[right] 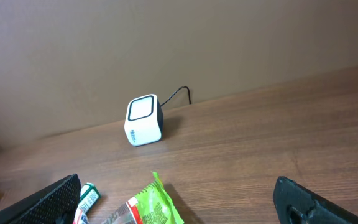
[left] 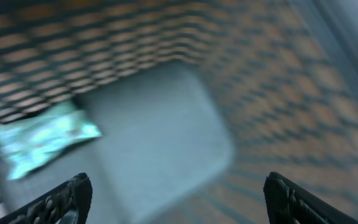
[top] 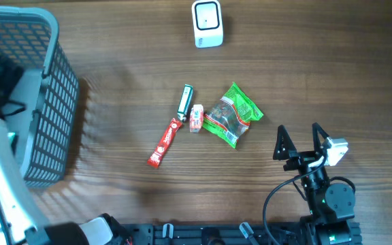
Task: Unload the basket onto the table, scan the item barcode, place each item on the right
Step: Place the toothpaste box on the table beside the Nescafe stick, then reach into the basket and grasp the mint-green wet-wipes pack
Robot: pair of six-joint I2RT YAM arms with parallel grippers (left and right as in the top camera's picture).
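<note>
- Overhead, we see the white barcode scanner standing at the far edge of the wooden table, its window facing us.
- We count four items lying loose mid-table, well apart from the scanner: a green snack bag, a small orange-and-white item just beside it, a green-and-white pack and a red sachet.
- We see the grey mesh basket at the table's left end, with the left arm reaching into it.
- From the left wrist, the picture is smeared with blur. We look down into the basket, where a teal packet lies on the pale floor against the left wall.
- We find the left gripper released: its two dark fingertips sit at the bottom corners of the view, wide apart, with nothing between them. It hangs above the basket floor, clear of the teal packet.
- We find the right gripper spread wide too, holding nothing, near the right front of the table and just right of the green snack bag.
- From the right wrist, we look across the table at the scanner, its cable trailing behind. The green snack bag and the green-and-white pack show at the bottom edge.
</note>
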